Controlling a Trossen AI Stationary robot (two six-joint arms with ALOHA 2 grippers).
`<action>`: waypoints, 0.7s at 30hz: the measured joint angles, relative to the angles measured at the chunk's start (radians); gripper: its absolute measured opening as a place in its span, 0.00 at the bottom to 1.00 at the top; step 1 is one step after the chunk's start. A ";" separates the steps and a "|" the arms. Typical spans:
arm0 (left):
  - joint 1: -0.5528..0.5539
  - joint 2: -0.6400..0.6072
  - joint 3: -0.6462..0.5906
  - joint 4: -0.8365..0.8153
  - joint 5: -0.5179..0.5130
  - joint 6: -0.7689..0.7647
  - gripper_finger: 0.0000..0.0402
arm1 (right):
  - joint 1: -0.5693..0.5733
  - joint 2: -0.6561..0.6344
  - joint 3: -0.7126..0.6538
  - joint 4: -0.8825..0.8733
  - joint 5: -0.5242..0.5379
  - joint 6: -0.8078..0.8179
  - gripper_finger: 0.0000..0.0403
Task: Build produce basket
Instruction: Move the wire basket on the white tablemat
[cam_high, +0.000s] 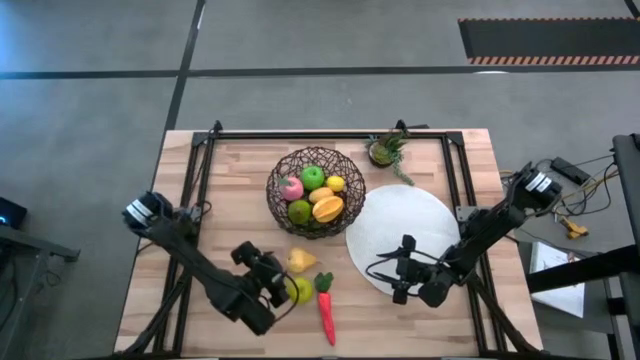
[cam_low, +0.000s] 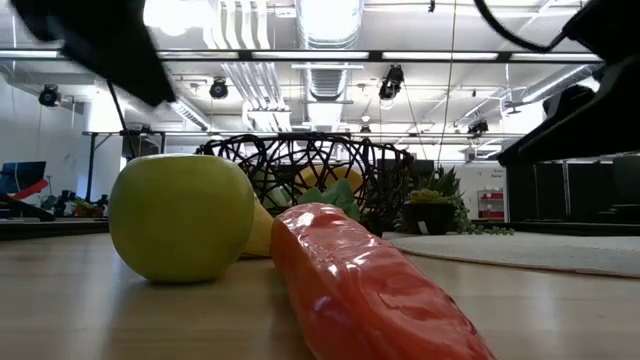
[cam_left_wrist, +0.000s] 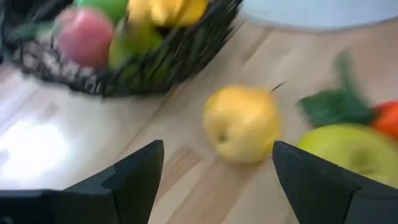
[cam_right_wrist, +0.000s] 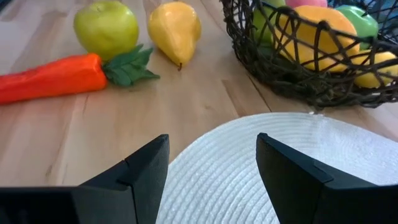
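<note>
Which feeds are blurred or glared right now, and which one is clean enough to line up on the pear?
Left wrist view: smeared throughout, with glare on the wood beside the basket; the pear is soft-edged between the open left gripper fingers. Low view: the carrot up close is soft, ceiling lights bright. Right wrist view is sharp: pear, green apple. High view is evenly lit.

Lab — exposed ceiling ducts
</note>
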 joint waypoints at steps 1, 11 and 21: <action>0.002 0.000 -0.027 0.005 0.012 -0.020 0.71 | 0.001 0.012 0.000 0.009 0.000 0.000 0.56; 0.002 -0.001 -0.098 0.117 0.017 -0.056 0.71 | -0.027 0.107 0.064 0.127 -0.019 -0.172 0.56; -0.001 -0.001 -0.134 0.265 -0.078 -0.050 0.71 | -0.195 0.087 0.338 -0.115 -0.134 -0.656 0.56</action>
